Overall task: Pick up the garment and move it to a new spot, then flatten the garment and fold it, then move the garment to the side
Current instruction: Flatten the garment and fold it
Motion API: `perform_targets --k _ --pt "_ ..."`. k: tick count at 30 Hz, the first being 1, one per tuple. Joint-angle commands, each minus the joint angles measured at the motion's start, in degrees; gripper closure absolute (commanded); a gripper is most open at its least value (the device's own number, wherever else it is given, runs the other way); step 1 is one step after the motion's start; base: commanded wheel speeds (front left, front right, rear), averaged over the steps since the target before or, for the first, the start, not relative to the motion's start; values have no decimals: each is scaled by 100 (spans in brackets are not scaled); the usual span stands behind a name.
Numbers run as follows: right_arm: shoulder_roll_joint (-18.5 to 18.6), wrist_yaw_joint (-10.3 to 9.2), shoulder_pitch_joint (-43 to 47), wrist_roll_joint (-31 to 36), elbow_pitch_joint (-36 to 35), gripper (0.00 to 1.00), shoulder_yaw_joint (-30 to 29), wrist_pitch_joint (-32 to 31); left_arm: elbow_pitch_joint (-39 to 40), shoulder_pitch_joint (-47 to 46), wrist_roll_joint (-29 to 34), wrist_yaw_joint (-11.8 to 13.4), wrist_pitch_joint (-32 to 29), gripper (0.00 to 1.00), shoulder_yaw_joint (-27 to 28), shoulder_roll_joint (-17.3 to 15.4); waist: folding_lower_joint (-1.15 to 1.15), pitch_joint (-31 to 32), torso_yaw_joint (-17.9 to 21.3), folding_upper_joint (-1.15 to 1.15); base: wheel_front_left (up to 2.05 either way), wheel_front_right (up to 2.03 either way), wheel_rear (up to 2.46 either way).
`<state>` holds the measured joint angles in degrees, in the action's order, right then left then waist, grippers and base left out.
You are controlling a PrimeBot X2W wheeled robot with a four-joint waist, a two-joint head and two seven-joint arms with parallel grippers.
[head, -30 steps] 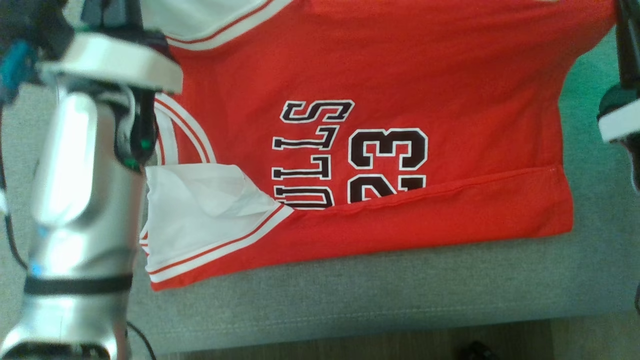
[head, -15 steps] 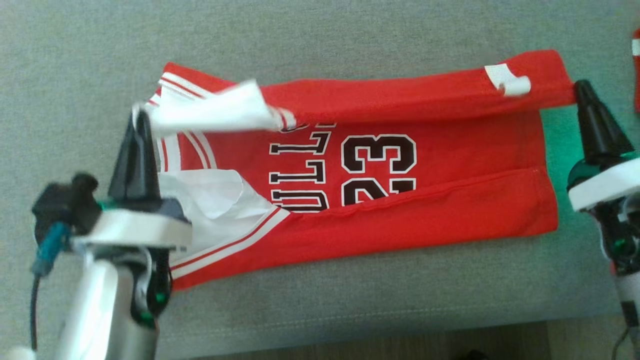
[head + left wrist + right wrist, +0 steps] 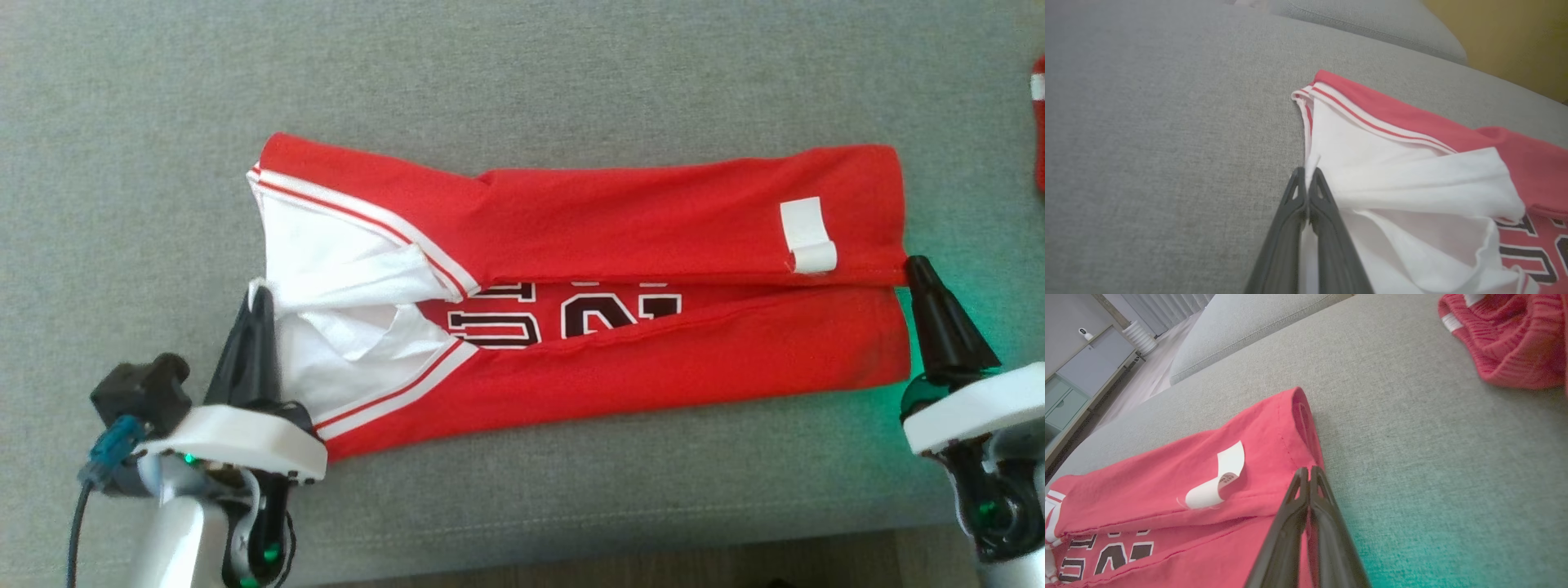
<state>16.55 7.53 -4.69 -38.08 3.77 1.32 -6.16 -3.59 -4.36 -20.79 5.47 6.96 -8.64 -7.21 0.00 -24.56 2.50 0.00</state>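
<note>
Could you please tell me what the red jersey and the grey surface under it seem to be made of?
Red jersey: thin matte fabric, likely a light knit; it folds limply with soft creases. Grey surface: matte woven upholstery, it seems; a fine heathered weave and a stitched seam near the front edge show.

The garment (image 3: 653, 204) is red with white lining, red-striped white trim and black white-edged lettering, on a grey cushion (image 3: 522, 73).

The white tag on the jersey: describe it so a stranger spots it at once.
A red jersey lies folded lengthwise on the grey sofa. On its far flap, near the end by the right gripper, sits the tag: a white strip curling up, the one white mark on that red end.
</note>
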Motion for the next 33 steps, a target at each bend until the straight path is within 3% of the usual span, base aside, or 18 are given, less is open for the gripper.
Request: perform_targets --k 1,2,3,4,5,6,10,16,21,33 --pt "12 -4 107 102 -317 87 3 -15 103 66 -113 -30 -70 88 167 -48 0 0 26 0 0 0 0" --pt "-28 -4 131 140 -363 29 -33 16 71 90 -158 -34 -108 76 165 -33 0 2 37 0 0 0 0" --pt "-59 -4 150 181 -401 0 -62 54 47 115 -210 -45 -132 58 162 -13 0 8 46 0 0 0 0" --pt "-82 -4 166 223 -428 0 -87 93 13 153 -283 -63 -176 23 154 15 0 21 55 0 0 0 0" --pt "-82 -4 166 223 -428 0 -87 93 13 153 -283 -63 -176 23 154 15 0 21 55 0 0 0 0" --pt "-102 -4 180 266 -444 0 -114 125 -23 195 -332 -73 -226 0 140 31 0 36 65 0 0 0 0" --pt "-88 -4 211 547 -605 0 -209 377 -45 305 -307 -29 -230 0 101 20 0 144 53 0 0 0 0" --pt "-215 -4 241 1322 -1145 0 -547 768 440 326 305 318 246 0 78 -160 0 373 19 0 0 0 0" --pt "-344 -4 220 1777 -1544 0 -587 757 1044 325 621 535 409 0 76 -241 0 576 40 0 0 0 0" --pt "-658 -4 497 2104 -1798 0 -356 511 1716 403 945 665 162 0 -85 -422 0 934 140 0 0 0 0"
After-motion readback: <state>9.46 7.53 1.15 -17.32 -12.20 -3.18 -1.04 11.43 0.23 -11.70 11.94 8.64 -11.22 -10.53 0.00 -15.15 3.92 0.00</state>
